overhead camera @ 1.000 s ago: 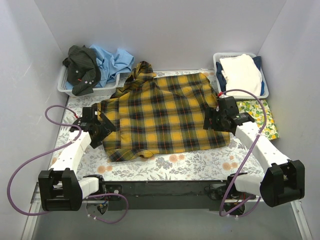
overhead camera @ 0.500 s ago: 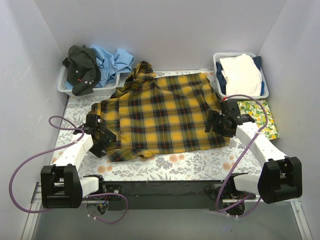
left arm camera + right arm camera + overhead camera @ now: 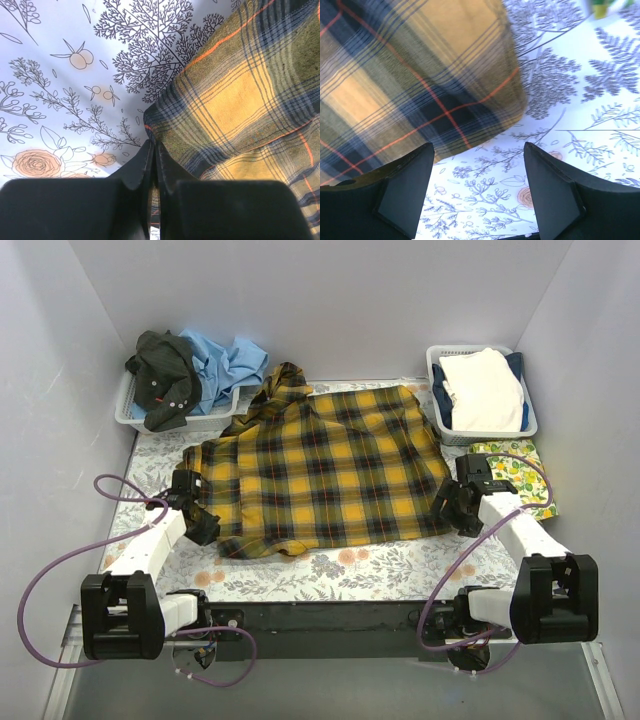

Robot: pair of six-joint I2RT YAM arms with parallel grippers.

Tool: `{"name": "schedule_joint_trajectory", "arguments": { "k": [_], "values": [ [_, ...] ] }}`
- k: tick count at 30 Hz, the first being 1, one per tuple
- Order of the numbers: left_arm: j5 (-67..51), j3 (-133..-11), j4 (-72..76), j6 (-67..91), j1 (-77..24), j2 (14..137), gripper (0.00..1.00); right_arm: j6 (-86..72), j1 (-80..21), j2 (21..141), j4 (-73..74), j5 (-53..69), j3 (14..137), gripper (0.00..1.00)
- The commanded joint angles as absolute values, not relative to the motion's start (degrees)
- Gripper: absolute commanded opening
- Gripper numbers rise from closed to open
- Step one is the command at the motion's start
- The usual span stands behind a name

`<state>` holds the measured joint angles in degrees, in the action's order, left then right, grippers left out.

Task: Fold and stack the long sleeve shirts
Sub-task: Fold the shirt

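The yellow-and-black plaid long sleeve shirt [image 3: 320, 470] lies spread flat on the flowered table cover [image 3: 380, 565], collar toward the left. My left gripper [image 3: 200, 525] sits at the shirt's near left edge. In the left wrist view its jaws [image 3: 154, 150] are pressed together, with a fold of plaid cloth [image 3: 240, 90] pinched between them. At the shirt's near right corner my right gripper [image 3: 452, 510] is low over the cover. Its fingers [image 3: 405, 185] stand wide apart around bare cover, just short of the plaid hem [image 3: 485, 120]. A dark shirt [image 3: 165, 380] and a light blue shirt [image 3: 228, 360] lie crumpled at the back left.
A white basket [image 3: 135, 422] at the back left holds the crumpled shirts. Another basket [image 3: 445, 430] at the back right holds folded white and dark cloth. A lemon-print cloth [image 3: 520, 472] lies in front of it. Grey walls close in on both sides.
My left gripper went from wide open to shut on the shirt's near left edge. The right arm drew back and down toward the shirt's near right corner, still open.
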<state>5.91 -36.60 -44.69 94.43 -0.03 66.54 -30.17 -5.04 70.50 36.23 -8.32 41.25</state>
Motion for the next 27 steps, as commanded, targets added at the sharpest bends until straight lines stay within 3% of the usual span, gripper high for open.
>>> {"name": "schedule_joint_trajectory", "arguments": {
  "k": [1, 8, 11, 12, 14, 27],
  "values": [
    [9.31, -39.81, -47.02, 95.27, -0.09, 64.87, 0.0, -31.73, -2.64, 71.62, 35.69, -11.08, 40.87, 0.79],
    [10.37, -43.77, -50.18, 95.54, -0.09, 63.2, 0.0, -30.85, -1.76, 76.46, 32.53, -9.06, 39.47, 0.72],
    [10.55, -44.91, -51.59, 95.36, -0.09, 62.32, 0.0, -30.76, -1.67, 78.57, 30.24, -7.47, 38.93, 0.55],
    [10.81, -45.35, -53.33, 94.93, -0.09, 61.27, 0.0, -30.24, -1.67, 80.05, 29.1, -6.17, 39.63, 0.24],
    [11.33, -45.44, -54.4, 95.1, -0.09, 60.65, 0.0, -30.15, -1.67, 79.72, 29.79, -5.8, 39.9, 0.02],
    [17.22, -50.27, -66.18, 98.09, -0.09, 49.66, 0.0, -29.53, -1.49, 63.73, 42.01, -4.92, 42.8, 0.01]
  ]
}}
